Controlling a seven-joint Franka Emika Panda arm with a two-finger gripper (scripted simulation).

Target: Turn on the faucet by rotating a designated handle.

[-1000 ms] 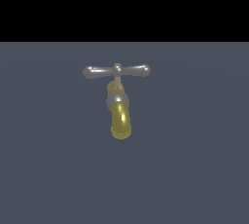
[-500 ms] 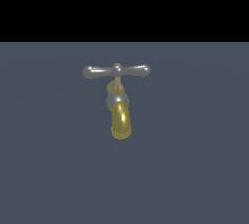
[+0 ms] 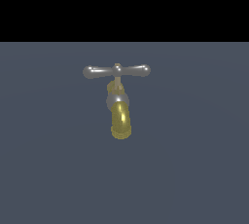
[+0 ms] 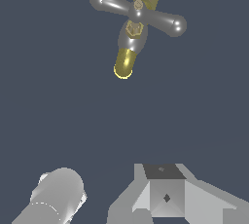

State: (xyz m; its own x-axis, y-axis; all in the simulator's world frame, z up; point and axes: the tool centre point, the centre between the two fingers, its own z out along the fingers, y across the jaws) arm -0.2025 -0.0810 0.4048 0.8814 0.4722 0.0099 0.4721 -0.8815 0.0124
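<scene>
We are looking at a small faucet [image 3: 119, 108] standing alone near the middle of a flat dark grey-blue surface [image 3: 194, 169]. Its slim silver handle [image 3: 116, 71] is sitting on top of a thin brass stem. In the exterior view the handle's long axis is running level from that view's left to its right, one bulbous end on each side. The golden spout [image 3: 120, 121] is curving down and toward the camera, crosswise to the handle.

In the wrist view we are seeing the handle [image 4: 137, 12] from above, well apart from us, crossing over the spout [image 4: 125, 62]. Only grey parts of the gripper [image 4: 165, 196] are showing at the picture's edge. Its fingertips are out of frame, so we cannot tell whether they are spread or pressed together. The arm is not appearing in the exterior view.

We are judging the risks ahead. The handle is thin and glossy, so a push could slide off a rounded end. Coming down off-centre could strike the spout instead. Pushing near the hub would give little turning.
</scene>
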